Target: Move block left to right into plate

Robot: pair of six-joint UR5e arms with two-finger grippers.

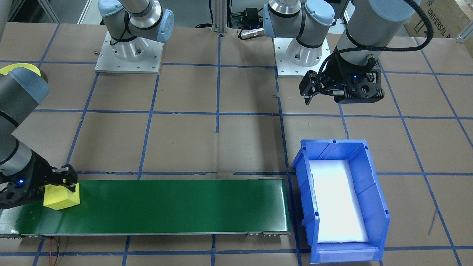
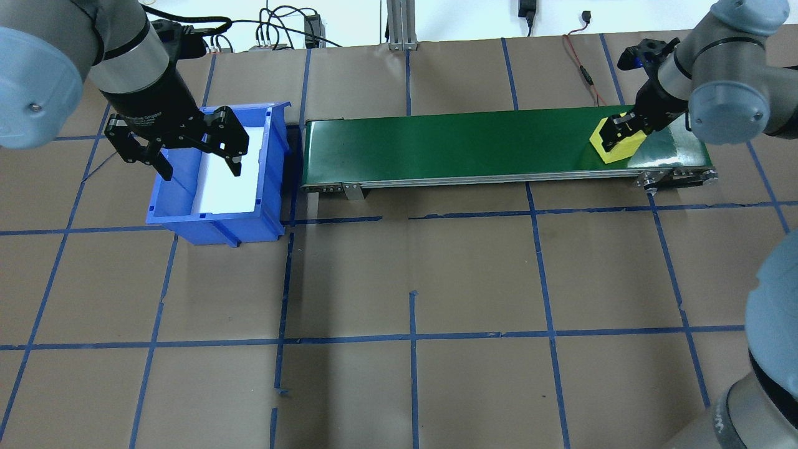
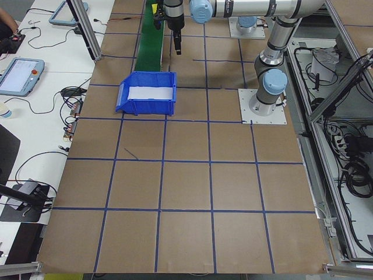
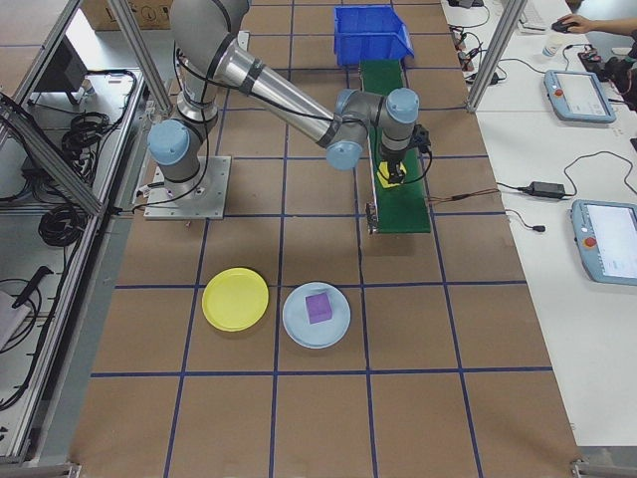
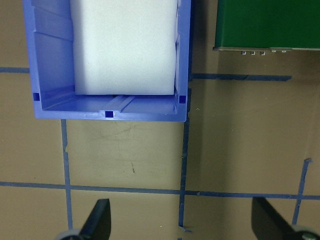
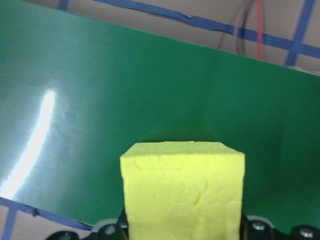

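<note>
A yellow foam block (image 2: 614,144) sits at the robot's-right end of the green conveyor belt (image 2: 474,149). My right gripper (image 2: 625,128) is shut on it from above. In the right wrist view the block (image 6: 184,187) fills the space between the fingers, with the belt (image 6: 100,100) below. I cannot tell whether the block touches the belt. The yellow plate (image 4: 235,299) lies on the table on the robot's right; in the front view the plate (image 1: 18,68) is half hidden behind the right arm. My left gripper (image 2: 199,156) hangs open and empty by the blue bin (image 2: 218,221).
The blue bin (image 1: 369,184) with a white liner stands at the belt's left end. A pale blue plate (image 4: 299,324) holding a purple block (image 4: 318,307) lies beside the yellow plate. Both arm bases (image 1: 129,51) stand at the robot's edge of the table.
</note>
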